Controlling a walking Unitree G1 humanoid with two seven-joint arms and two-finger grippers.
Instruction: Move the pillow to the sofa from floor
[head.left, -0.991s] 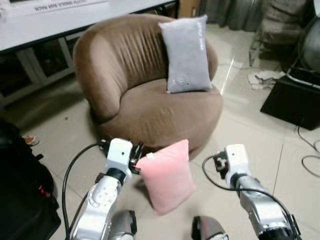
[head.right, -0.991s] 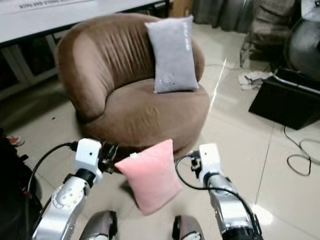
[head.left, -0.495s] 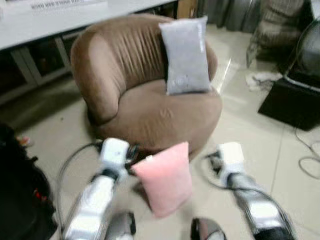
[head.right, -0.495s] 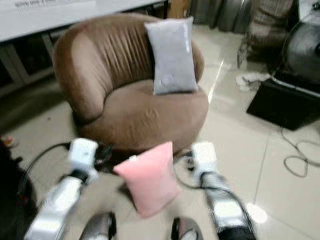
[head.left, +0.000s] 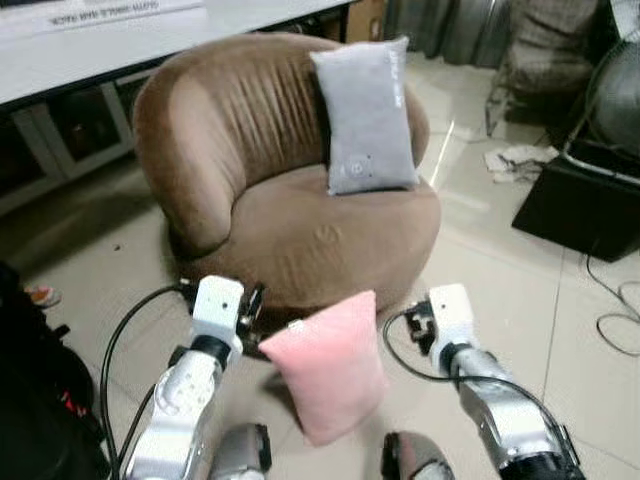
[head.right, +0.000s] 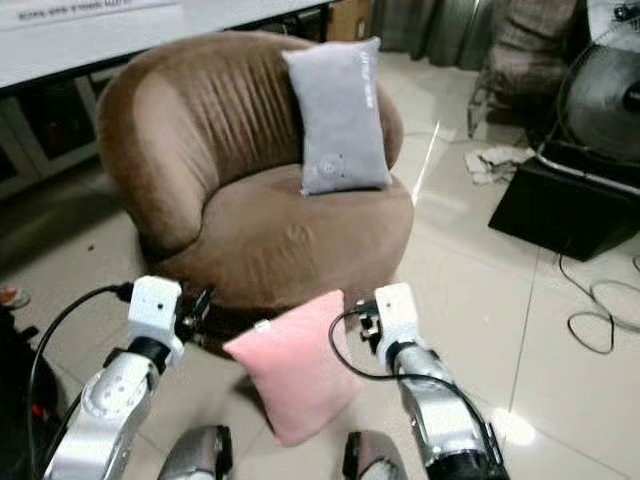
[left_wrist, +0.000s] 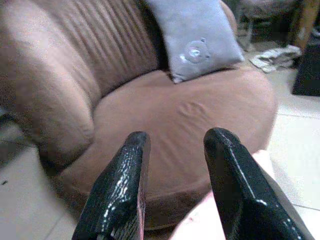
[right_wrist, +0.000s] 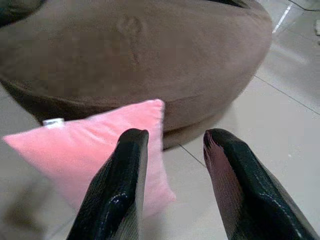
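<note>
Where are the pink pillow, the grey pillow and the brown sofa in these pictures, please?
pink pillow (head.left: 328, 375), left eye view, middle of its face.
grey pillow (head.left: 366, 115), left eye view, centre of its front.
brown sofa (head.right: 290, 235), right eye view, bare seat cushion.

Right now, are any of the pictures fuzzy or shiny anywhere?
In the right eye view the floor tiles show a bright glare spot by the right arm, and the brown sofa looks sharp. In the left wrist view the near black fingers are soft while the grey pillow is clearer. In the right wrist view the pink pillow is slightly blurry.
</note>
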